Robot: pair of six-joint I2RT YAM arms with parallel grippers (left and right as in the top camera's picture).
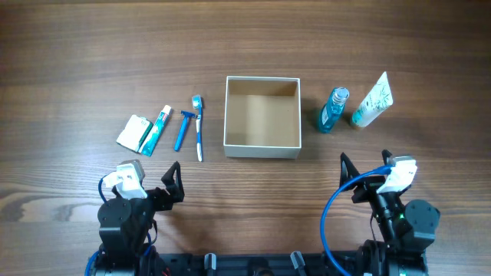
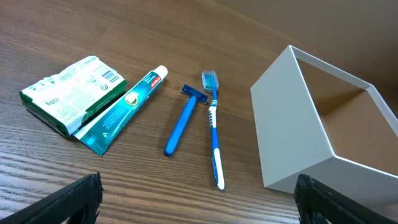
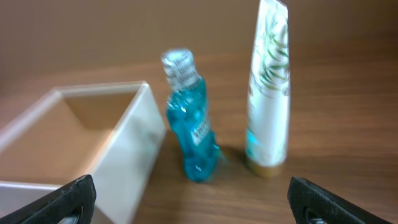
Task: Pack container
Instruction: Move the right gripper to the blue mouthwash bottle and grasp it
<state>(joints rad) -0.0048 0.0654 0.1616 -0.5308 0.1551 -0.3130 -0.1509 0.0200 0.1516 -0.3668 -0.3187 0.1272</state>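
A dark wood-grain table (image 1: pixel 92 46) fills every view under soft, even light.

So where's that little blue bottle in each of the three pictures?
Overhead: the blue bottle stands just right of the container, with the white tube on its far side.
Left wrist: not in it; the container fills the right side.
Right wrist: middle of the picture, between the container at left and the white tube at right.
Shared landmark: the container, seen in all three views.

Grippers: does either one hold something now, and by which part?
Nothing is held. The left gripper and the right gripper are both open and empty.
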